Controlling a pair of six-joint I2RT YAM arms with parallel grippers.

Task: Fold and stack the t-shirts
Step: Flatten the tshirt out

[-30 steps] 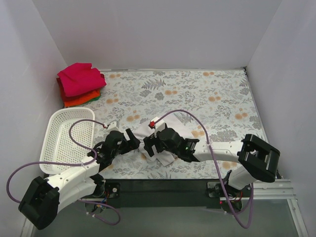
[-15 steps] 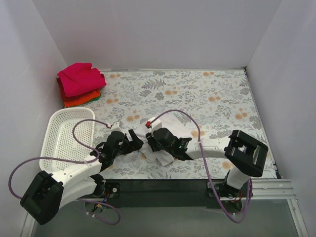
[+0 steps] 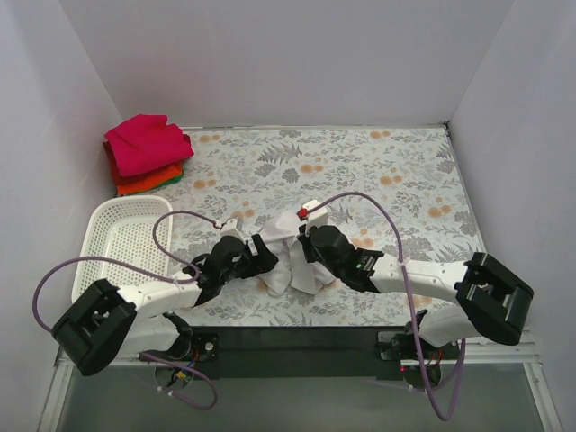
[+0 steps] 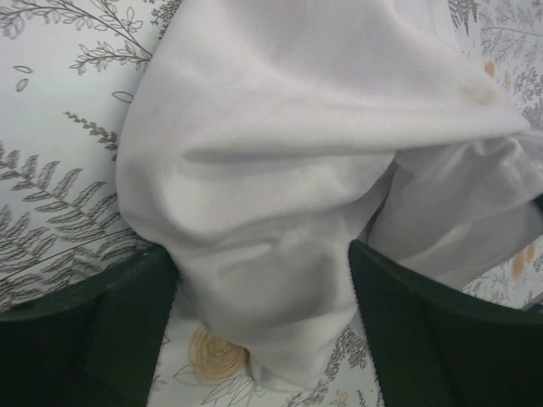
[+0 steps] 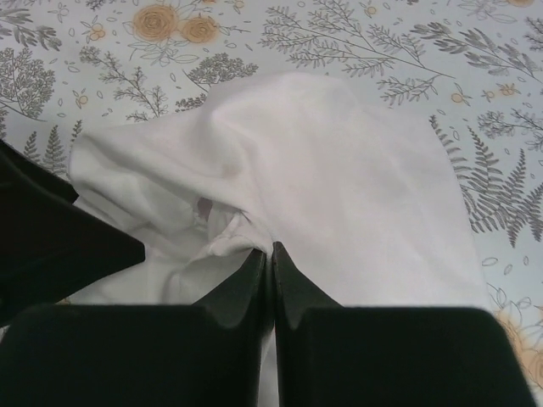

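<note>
moved: both arms have swung right and a little farther out than half a second ago; the cloth bunch between them has shifted with them.
white t-shirt (image 3: 290, 261): crumpled in a heap on the near middle of the desk (image 3: 387, 171), between the two wrists, partly raised into a ridge.
left end effector (image 4: 263, 292): fingers part-way closed, a thick wad of the white t-shirt filling the gap and touching both.
right end effector (image 5: 267, 254): fingertips pressed together, pinching a fold of the same shirt near its collar opening.
stack: magenta t-shirt (image 3: 146, 144) folded on top of a red-orange t-shirt (image 3: 142, 184), a green edge (image 3: 178, 177) showing beneath, far left corner, well apart from the arms.
mesh basket (image 3: 117, 247): white, at the left edge, just beside the left arm.
</note>
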